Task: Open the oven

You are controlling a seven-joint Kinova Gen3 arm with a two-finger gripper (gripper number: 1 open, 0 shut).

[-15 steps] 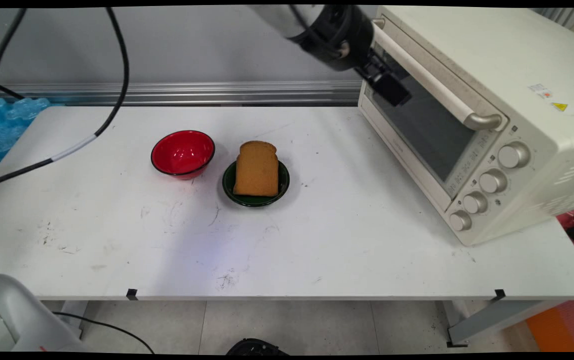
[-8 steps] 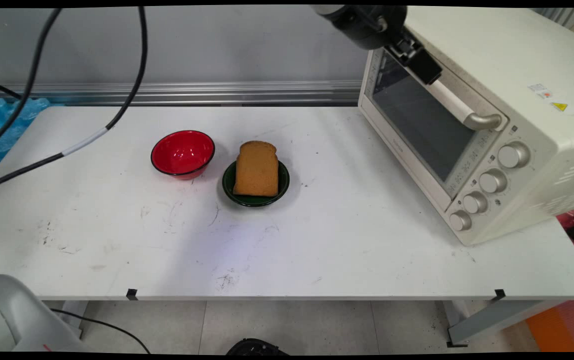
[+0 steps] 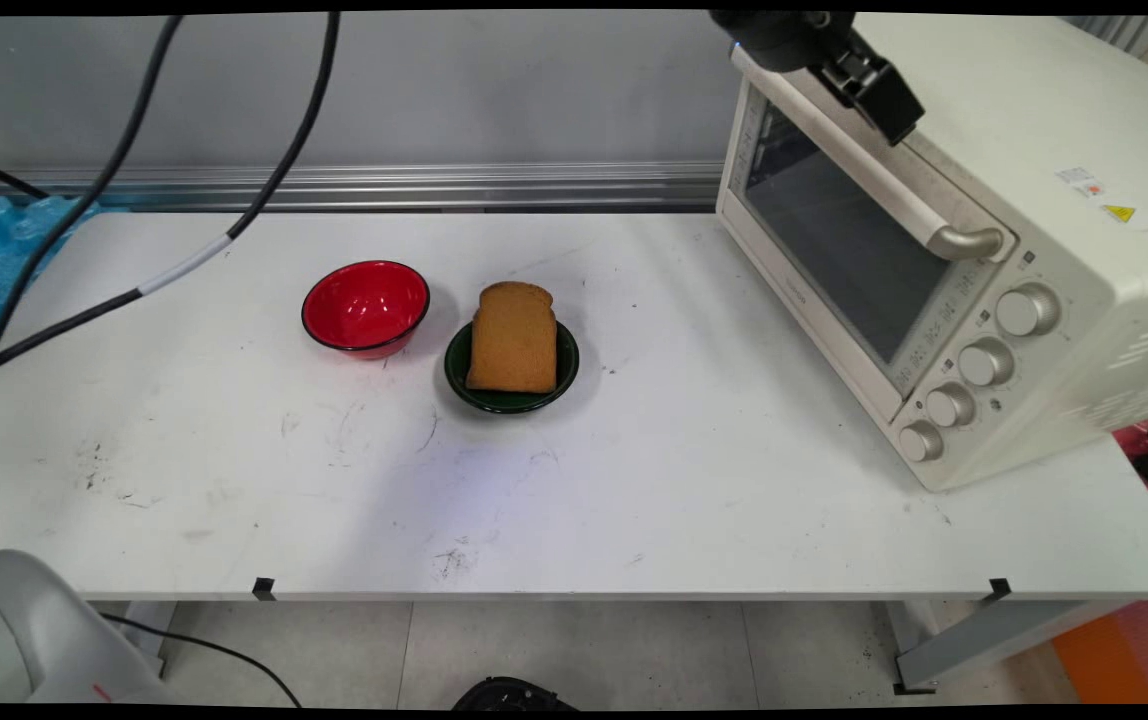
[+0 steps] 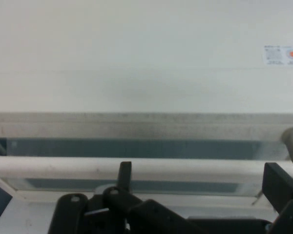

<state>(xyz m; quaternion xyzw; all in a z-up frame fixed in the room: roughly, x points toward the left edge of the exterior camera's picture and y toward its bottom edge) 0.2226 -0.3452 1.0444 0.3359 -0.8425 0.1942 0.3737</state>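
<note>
My black gripper (image 3: 891, 108) hangs at the top of the main view, over the upper front edge of a cream toaster oven (image 3: 1054, 130) and just above its long door handle (image 3: 864, 170). The oven door (image 3: 839, 240) is shut. In the hand view the handle (image 4: 185, 168) runs straight across, and my gripper (image 4: 200, 176) is open, its two black fingers (image 4: 124, 173) spread wide just in front of the bar with nothing held. The oven's flat top (image 4: 136, 58) fills the upper half of that view.
A slice of brown bread (image 3: 513, 337) lies on a small dark green plate (image 3: 456, 375) mid-table, with a red bowl (image 3: 365, 307) to its left. Several oven knobs (image 3: 979, 362) face the front right. Black cables (image 3: 184, 262) hang over the table's left.
The gripper has gone up and to the right, from in front of the oven door's glass to above the handle at the oven's top edge. The cables swung right too.
</note>
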